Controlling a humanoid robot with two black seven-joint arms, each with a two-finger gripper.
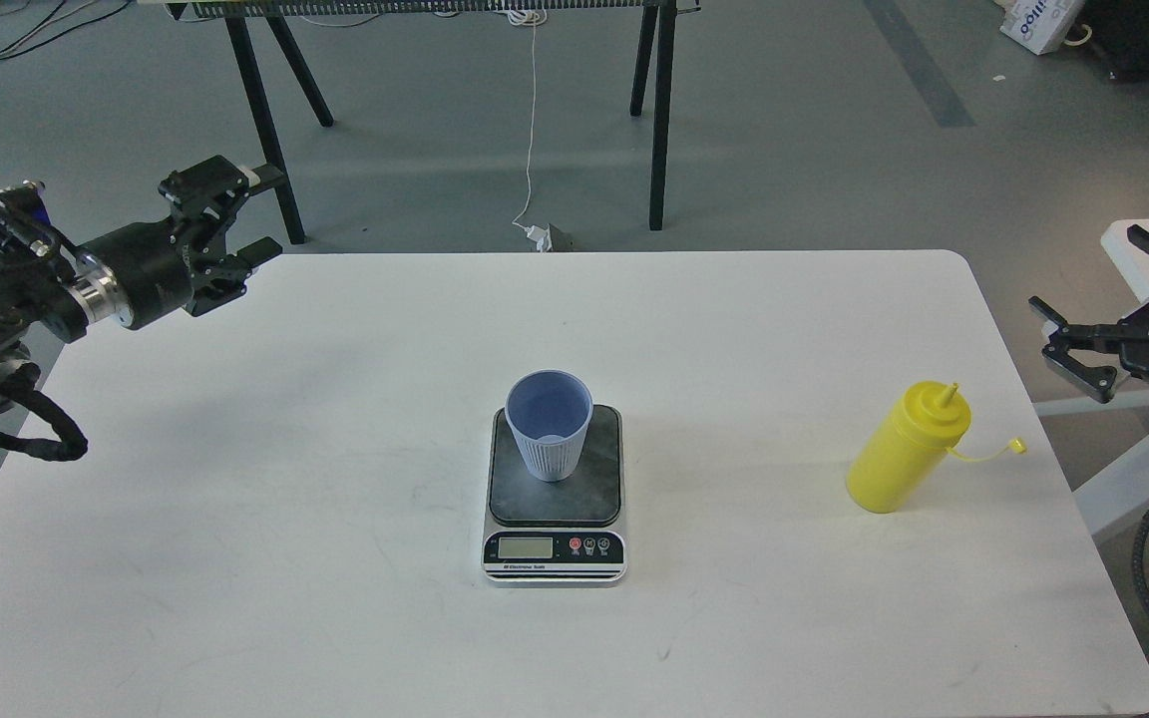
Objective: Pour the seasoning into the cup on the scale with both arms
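The scale's display and button marks are too small to read, the cup hides part of its platform, and both arms run off the picture's side edges, the tabletop off the bottom.

The 2 arms are mostly black, built of thick cylindrical segments. The left arm carries a bright silver ring between 2 segments, a ribbed black cable looping beneath it, and a bundle of thin wires on top, ending in an angular black pincer. The right pincer is black with blocky fingers, white lettering on its body, and a black cable curving below.
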